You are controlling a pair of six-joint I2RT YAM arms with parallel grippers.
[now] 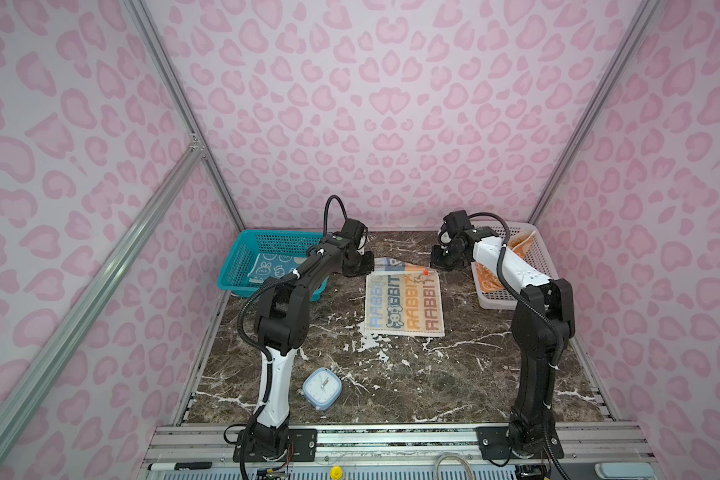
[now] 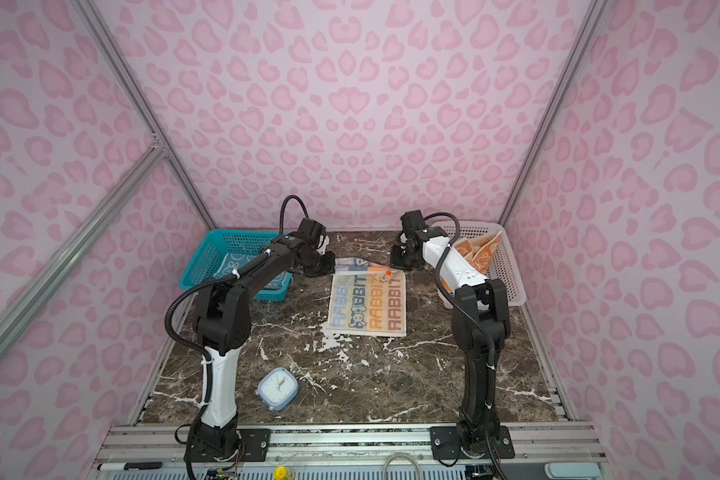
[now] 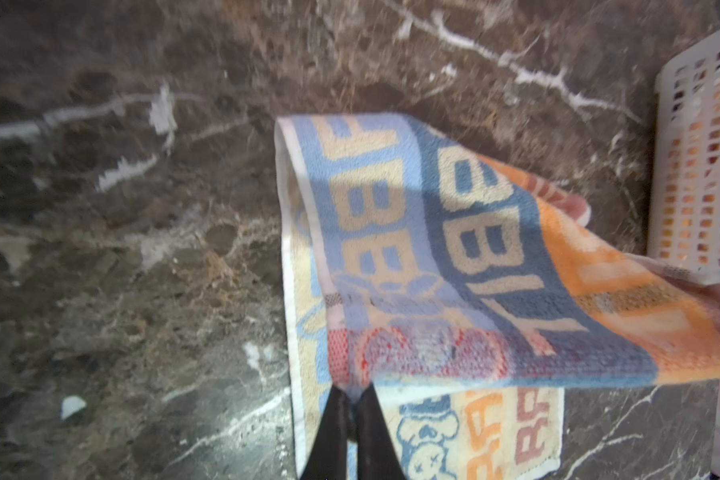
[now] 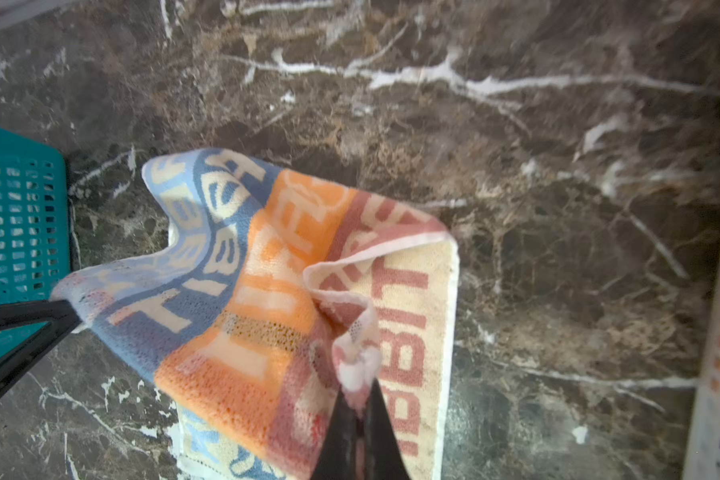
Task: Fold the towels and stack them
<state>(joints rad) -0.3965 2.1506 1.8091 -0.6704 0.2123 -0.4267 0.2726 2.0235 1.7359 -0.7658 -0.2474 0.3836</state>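
Left wrist view: the left gripper (image 3: 352,392) has its black jaws pinched shut on one far corner of the striped RABBIT towel (image 3: 433,249), and the cloth rises from that pinch in a smooth band. In the right wrist view the right gripper (image 4: 360,386) is likewise clamped shut on the other far corner, but there the hem is bunched and curled over itself. Between the two grips the far edge hangs raised and slightly slack. In both top views the rest of the towel lies flat, lettering up, on the marble table (image 1: 391,382) between the two arms. To the left the teal basket (image 1: 233,266) holds the blue rabbit towel (image 1: 273,266). To the right the white basket (image 1: 535,253) holds the orange-and-cream towel (image 1: 489,282), loose and apparently unfolded. A small blue clock (image 1: 321,388) sits near the front, well apart from the cloth. The step in hand looks like the first half-fold of the striped towel. The next move calls for both arms to carry the lifted edge together toward the near hem, level and evenly taut. They should set corner on corner before letting go, since the bunched right corner could land crooked.
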